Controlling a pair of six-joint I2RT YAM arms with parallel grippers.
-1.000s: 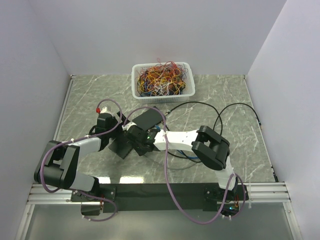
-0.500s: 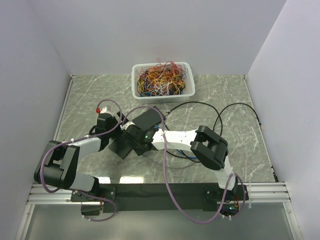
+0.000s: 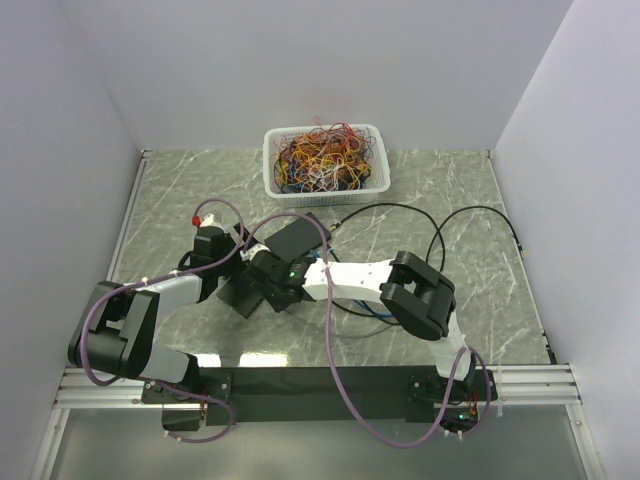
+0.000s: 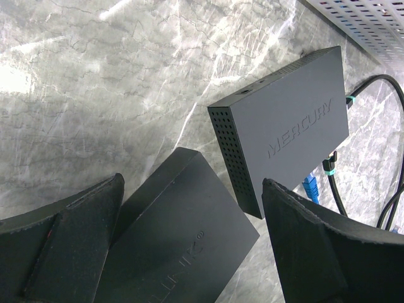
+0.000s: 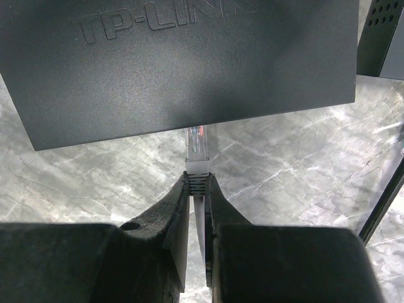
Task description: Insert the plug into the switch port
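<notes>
**Clear plastic plug at the switch's edge, with nothing bracing the box**

The right claw [image 5: 197, 183] is pinched tight on the rear of the plug [image 5: 197, 148], a clear connector on a flat white cable [image 5: 201, 221]. The plug's nose meets the near edge of the black TP-LINK switch [image 5: 183, 63] and vanishes under its shadowed lip. Whether it has entered a port cannot be told, since the port face is hidden from the wrist view.

The left claw [image 4: 189, 246] hangs wide open over that switch, fingers either side, gripping nothing. That looks like the main hazard. The switch lies loose on the marble desk [image 5: 284, 170], so a push from a slightly misaligned plug would likely shove the box away rather than seat the connector. The pinch is narrow and far back on the plug, so a snag on the port rim could twist it between the fingers or buckle the cable. A skidding switch could also knock the grey MERCURY switch [image 4: 284, 126] just beside it.
</notes>
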